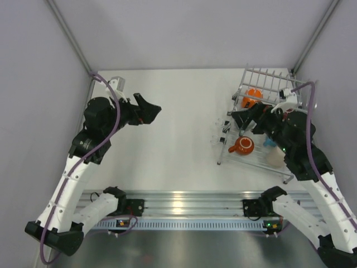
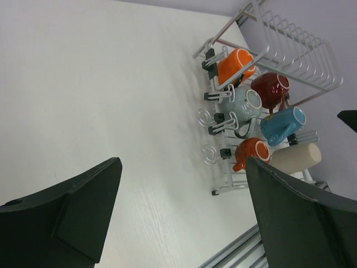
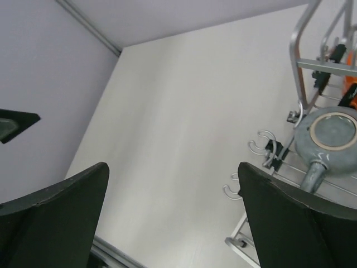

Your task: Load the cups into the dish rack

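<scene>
Evidently all six cups sit inside the dish rack at the worktop's far right corner. With nothing left to carry, I judge, my right gripper hangs wide open over the rack's left edge, and my left gripper gapes empty toward the far left.

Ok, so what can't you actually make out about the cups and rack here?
Top view: the right arm covers the grey mug, the dark red mug and much of the dish rack.
Left wrist view: a finger of the left hand hides part of the cream mug.
Right wrist view: the frame edge cuts off the bright orange mug; four mugs fall outside.
</scene>
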You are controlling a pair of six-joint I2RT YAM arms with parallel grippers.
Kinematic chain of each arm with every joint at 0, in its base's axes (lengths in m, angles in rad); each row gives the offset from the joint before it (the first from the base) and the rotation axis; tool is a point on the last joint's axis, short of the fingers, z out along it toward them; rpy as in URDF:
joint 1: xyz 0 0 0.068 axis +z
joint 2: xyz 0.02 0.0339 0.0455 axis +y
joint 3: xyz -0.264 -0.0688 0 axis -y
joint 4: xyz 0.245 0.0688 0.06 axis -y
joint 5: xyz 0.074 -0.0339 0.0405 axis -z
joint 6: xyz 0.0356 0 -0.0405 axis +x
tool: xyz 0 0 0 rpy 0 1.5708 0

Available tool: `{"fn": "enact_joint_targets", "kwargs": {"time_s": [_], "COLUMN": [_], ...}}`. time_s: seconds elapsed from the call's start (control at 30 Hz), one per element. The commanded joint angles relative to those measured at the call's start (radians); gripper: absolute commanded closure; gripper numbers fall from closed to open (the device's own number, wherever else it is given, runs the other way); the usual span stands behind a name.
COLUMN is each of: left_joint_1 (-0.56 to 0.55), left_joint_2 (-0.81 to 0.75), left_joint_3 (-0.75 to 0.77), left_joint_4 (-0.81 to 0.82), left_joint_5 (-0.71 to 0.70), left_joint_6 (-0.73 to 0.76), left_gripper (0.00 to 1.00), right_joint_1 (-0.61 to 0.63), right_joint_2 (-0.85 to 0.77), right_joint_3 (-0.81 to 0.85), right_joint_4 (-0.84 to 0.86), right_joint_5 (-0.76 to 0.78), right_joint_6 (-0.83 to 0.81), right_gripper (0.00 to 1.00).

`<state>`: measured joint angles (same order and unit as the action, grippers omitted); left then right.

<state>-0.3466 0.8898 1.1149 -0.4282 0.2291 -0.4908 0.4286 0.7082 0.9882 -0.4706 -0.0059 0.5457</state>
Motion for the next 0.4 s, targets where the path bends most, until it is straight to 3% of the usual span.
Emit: {"fn": "enact_joint_targets", "kwargs": {"time_s": [0.0,0.37], "left_joint_1": [0.004,0.004], "left_joint_2": [0.017,-0.012], "left_joint_3": [0.033,0.013], "left_joint_4": [-0.038,-0.038], "left_joint_5": [0.048,0.127], "left_joint_6": [0.037,0.047], "left_gripper": [0.02,0.02], "right_joint_1": [-0.013,-0.013], "right_joint_2": [-0.009,-0.021], "right_joint_3": [0.010,-0.028], "right_joint_4": [0.128,0.182], "right_joint_5": [-0.137,-0.175], "right_joint_6": [-0.023,-0.017], "right_gripper": [0.01,0.00]}}
